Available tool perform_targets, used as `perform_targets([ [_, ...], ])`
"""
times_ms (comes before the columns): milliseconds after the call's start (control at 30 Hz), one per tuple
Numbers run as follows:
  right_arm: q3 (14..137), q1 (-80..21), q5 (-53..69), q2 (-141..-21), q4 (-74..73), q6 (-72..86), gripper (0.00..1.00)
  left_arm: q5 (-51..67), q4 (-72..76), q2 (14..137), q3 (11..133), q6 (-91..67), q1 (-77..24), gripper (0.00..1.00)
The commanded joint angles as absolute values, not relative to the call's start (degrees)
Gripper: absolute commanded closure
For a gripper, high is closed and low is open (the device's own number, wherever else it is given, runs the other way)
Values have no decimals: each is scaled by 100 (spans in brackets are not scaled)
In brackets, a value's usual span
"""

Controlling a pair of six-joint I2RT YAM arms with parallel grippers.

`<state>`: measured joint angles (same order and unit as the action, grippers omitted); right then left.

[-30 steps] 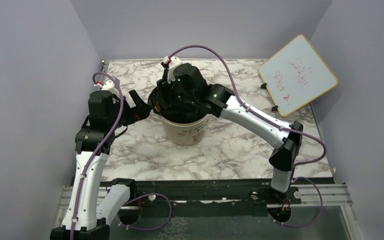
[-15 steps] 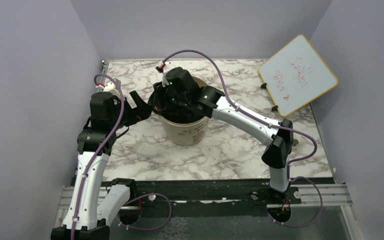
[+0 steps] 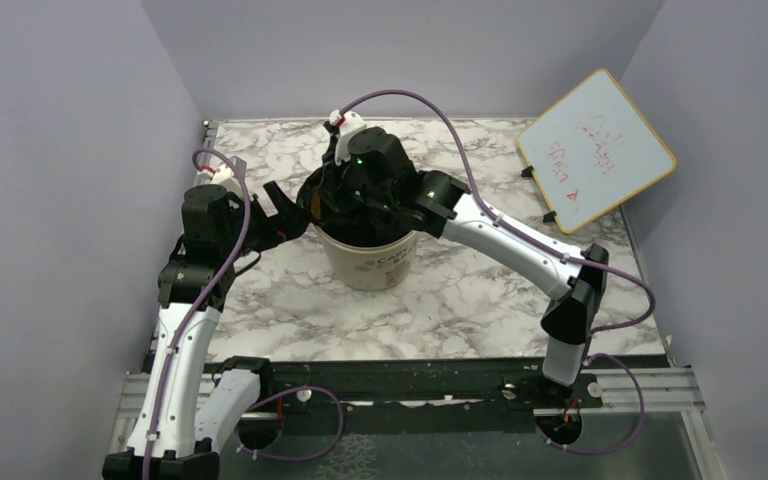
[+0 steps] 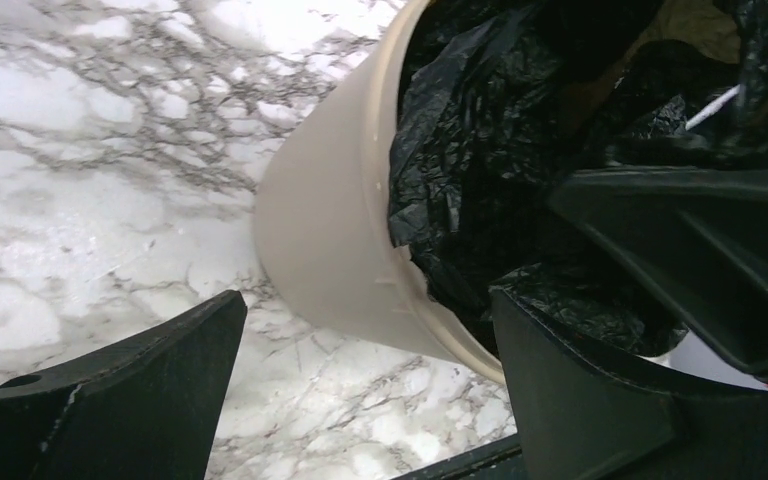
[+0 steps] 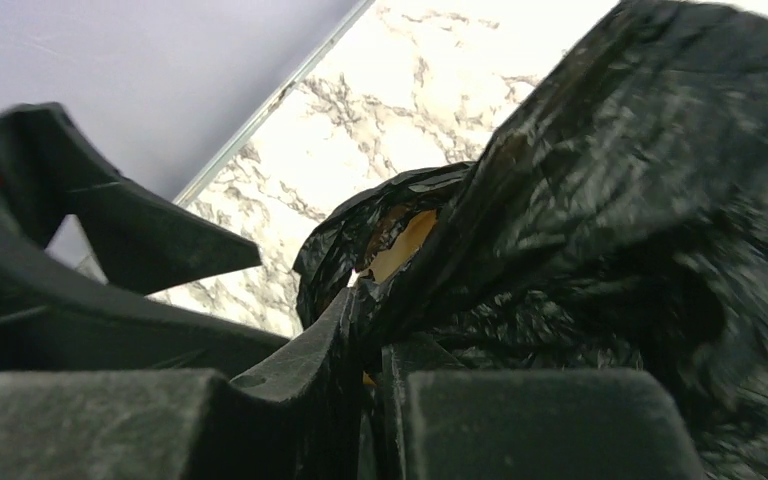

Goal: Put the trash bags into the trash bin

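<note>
The beige trash bin (image 3: 372, 260) stands mid-table. A glossy black trash bag (image 4: 470, 170) fills its mouth and lies crumpled against the inner wall. My right gripper (image 3: 345, 205) reaches across above the bin's mouth. In the right wrist view its jaws (image 5: 368, 315) are pinched shut on a fold of the trash bag (image 5: 610, 180). My left gripper (image 3: 282, 215) hovers wide open just left of the bin. One finger (image 4: 140, 390) is over the table and the other (image 4: 580, 400) is by the rim of the bin (image 4: 330, 230), with nothing between them.
A white board with a yellow frame (image 3: 597, 150) leans at the back right. Purple walls close in the marble table (image 3: 460, 300) on three sides. The right arm's forearm (image 3: 505, 240) crosses above the table to the right of the bin.
The right gripper's jaws have closed on the bag; its arm swung a little left and came back. The left gripper edged slightly closer to the bin and stayed open.
</note>
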<state>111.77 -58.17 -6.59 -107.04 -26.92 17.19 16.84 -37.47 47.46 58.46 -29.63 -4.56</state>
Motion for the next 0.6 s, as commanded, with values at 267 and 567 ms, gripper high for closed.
perform_targets([
  [267,11042,-5786,-1140,-9855,-2961,1462,95,3227,-1904,4918,5186,-3649,-431,7],
  [567,10521,-5156,-665,-9219,-3008,1232,99,2668,-2265,5035,5197,-3341,-431,47],
])
